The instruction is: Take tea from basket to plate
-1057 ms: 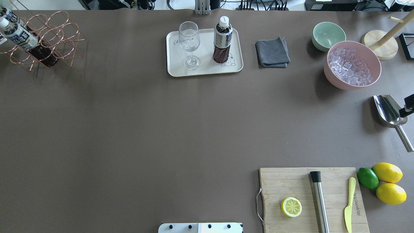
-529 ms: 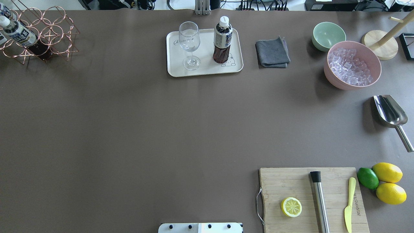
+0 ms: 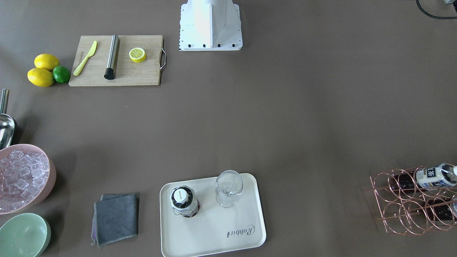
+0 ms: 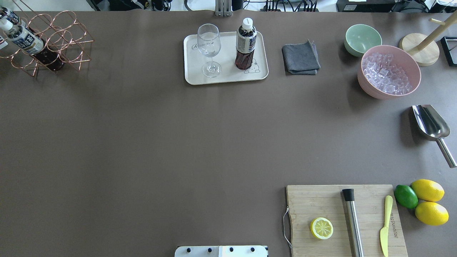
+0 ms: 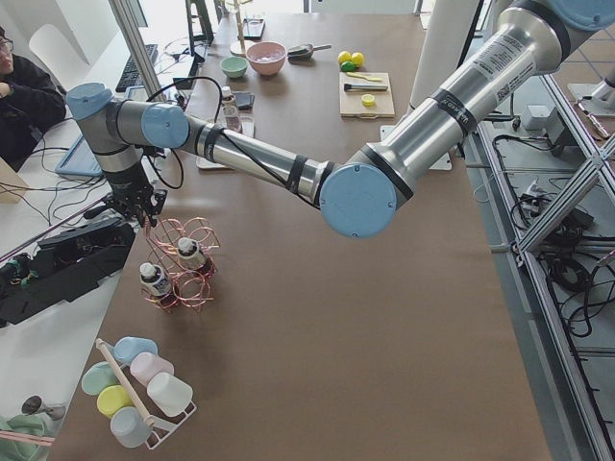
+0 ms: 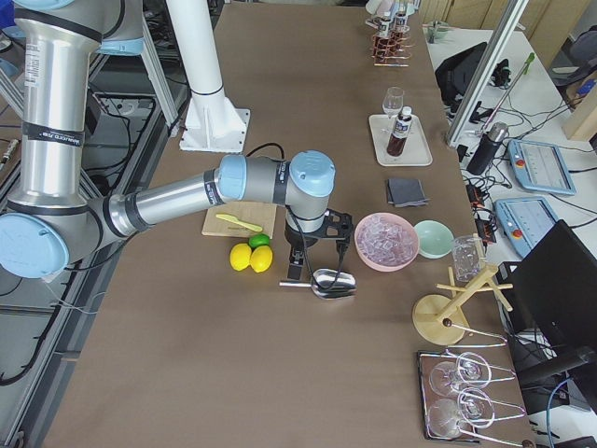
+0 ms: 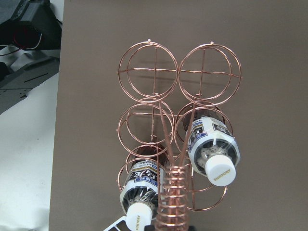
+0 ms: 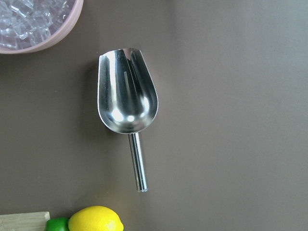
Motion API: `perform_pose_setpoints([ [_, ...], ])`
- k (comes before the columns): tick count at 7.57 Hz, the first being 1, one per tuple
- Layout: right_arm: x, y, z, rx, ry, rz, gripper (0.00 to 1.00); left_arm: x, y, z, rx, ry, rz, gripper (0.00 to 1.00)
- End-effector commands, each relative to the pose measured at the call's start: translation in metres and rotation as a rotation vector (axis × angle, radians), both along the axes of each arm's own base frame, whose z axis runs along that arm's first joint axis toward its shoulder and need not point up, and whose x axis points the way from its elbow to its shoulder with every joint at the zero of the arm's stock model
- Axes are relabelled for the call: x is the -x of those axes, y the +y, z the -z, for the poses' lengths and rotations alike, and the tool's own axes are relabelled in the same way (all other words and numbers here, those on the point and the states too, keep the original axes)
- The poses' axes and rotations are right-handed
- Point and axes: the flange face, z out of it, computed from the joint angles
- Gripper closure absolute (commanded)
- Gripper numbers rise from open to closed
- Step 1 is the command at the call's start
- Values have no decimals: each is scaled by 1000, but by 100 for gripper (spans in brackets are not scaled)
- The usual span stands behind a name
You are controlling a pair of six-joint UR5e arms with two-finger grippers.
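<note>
A tea bottle [image 4: 245, 44] with a white cap stands upright on the cream plate [image 4: 228, 74], beside a wine glass [image 4: 209, 48]. The copper wire basket [image 4: 68, 32] sits at the far left corner with two more tea bottles [image 7: 214, 144] lying in its rings. In the exterior left view my left gripper [image 5: 144, 217] holds the basket's tall handle [image 7: 175, 202]. It is mostly shut. My right gripper [image 6: 298, 266] hangs over the steel scoop [image 8: 127, 94] at the right side, and it is open.
A grey cloth [image 4: 300, 58], a green bowl [image 4: 362, 38] and a pink bowl of ice [image 4: 389, 71] line the far right. Near the front right lies a cutting board [image 4: 321, 200] with a lemon half, muddler and knife, lemons and a lime beside it. A person [image 5: 19, 96] sits beyond the far edge.
The basket shifted at the far left corner, first towards the far edge, then back to the right. The dark tip of my right gripper left the overhead view's right edge.
</note>
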Motion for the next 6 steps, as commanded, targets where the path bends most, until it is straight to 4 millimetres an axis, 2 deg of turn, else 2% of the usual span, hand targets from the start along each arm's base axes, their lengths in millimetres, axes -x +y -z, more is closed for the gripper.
perform_pose_setpoints([
  [1, -18, 5, -14, 36, -9, -47, 0, 0, 0, 4, -8, 2, -1, 100],
  [4, -16, 18, -15, 119, -26, -51, 0, -1, 1, 3, -8, 2, -3, 100],
  [6, -9, 14, -22, 137, -37, -34, 0, -11, 2, 0, -4, 2, -15, 100],
])
